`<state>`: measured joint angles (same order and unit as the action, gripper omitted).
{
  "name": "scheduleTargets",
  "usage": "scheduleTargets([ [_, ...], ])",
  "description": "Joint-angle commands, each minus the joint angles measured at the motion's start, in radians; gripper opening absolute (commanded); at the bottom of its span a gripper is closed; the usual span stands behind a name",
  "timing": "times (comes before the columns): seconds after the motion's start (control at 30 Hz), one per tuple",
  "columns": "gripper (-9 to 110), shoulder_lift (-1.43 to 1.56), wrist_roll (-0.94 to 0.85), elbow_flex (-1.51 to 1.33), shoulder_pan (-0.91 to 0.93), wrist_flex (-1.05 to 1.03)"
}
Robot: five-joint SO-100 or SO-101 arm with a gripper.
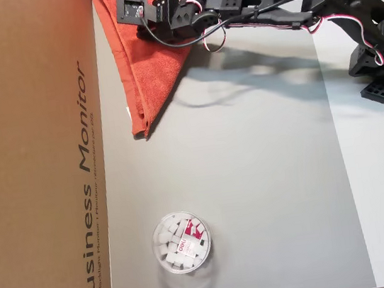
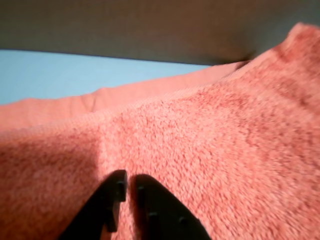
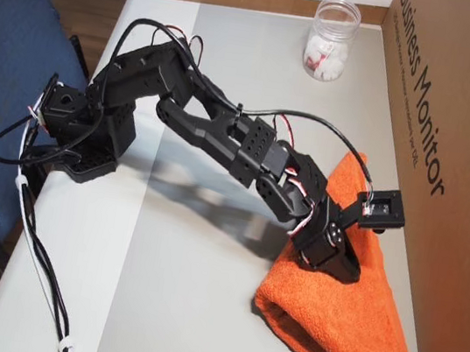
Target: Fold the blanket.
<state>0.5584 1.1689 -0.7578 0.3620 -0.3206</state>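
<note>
The orange-red blanket (image 1: 154, 74) lies folded into a long tapering shape on the grey mat, against the cardboard box. In the other overhead view the blanket (image 3: 345, 330) runs off toward the bottom right corner. My gripper (image 3: 346, 271) rests on top of its wider end, under the wrist camera. In the wrist view the two black fingers of the gripper (image 2: 127, 181) stand almost together, pressed down into the terry cloth of the blanket (image 2: 210, 135). Only a thin slit shows between them, and no fold of cloth is visibly pinched.
A tall cardboard box (image 1: 31, 167) printed "Business Monitor" walls off one side of the grey mat (image 1: 254, 178). A clear plastic jar (image 1: 181, 242) of white pieces stands on the mat, apart from the blanket. The arm's base (image 3: 81, 140) sits at the table edge beside a blue chair (image 3: 4, 62).
</note>
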Motion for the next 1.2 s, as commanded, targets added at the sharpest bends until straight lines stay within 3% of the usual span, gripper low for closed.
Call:
scheduleTargets([
  [0.0, 0, -0.017, -0.006, 0.021, -0.005, 0.083],
  [0.23, 0, -0.074, -0.244, 0.008, -0.009, 0.198],
  [0.6, 0, -0.097, -0.155, 0.005, -0.032, 0.196],
  [0.8, 0, -0.051, 0.081, -0.143, -0.031, 0.198],
  [1.17, 0, 0.198, 0.314, -0.531, -0.066, 0.199],
])
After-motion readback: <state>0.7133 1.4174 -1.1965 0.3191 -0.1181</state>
